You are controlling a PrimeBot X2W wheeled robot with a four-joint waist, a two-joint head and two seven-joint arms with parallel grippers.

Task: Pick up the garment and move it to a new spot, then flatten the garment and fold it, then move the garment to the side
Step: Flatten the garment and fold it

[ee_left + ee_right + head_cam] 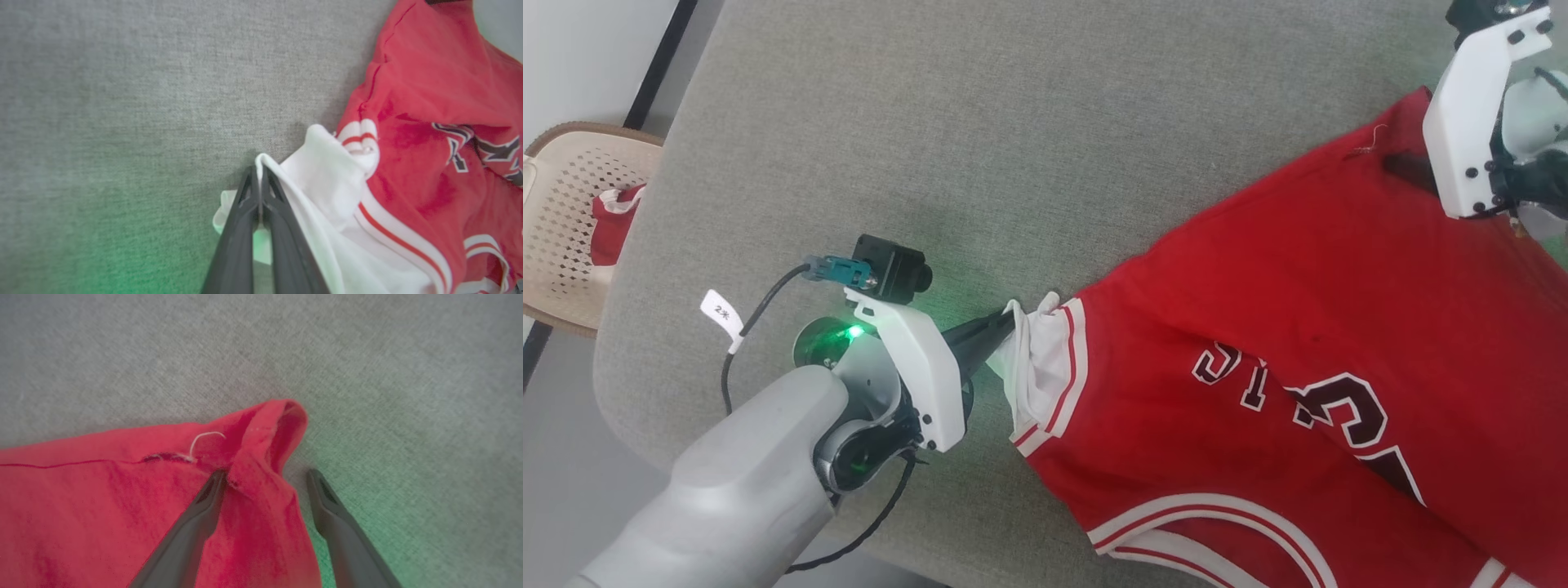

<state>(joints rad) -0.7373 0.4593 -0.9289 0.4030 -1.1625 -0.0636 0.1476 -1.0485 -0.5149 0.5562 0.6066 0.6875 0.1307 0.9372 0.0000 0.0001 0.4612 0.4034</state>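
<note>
The red garment [1258,327] with white sleeves and a black number lies spread over the right half of the grey table [931,163]. My left gripper [1006,320] is shut on the tip of a white sleeve [322,179], its two dark fingers [249,212] pressed together on the cloth. At the far right, my right gripper [265,475] stands open over the garment's red hem corner [269,428]; one finger rests on the cloth and the other on the table beside it.
A beige perforated plastic basket [572,220] with a red-and-white cloth [613,220] in it stands left of the table. The table's rounded near-left edge [629,408] lies beside my left forearm.
</note>
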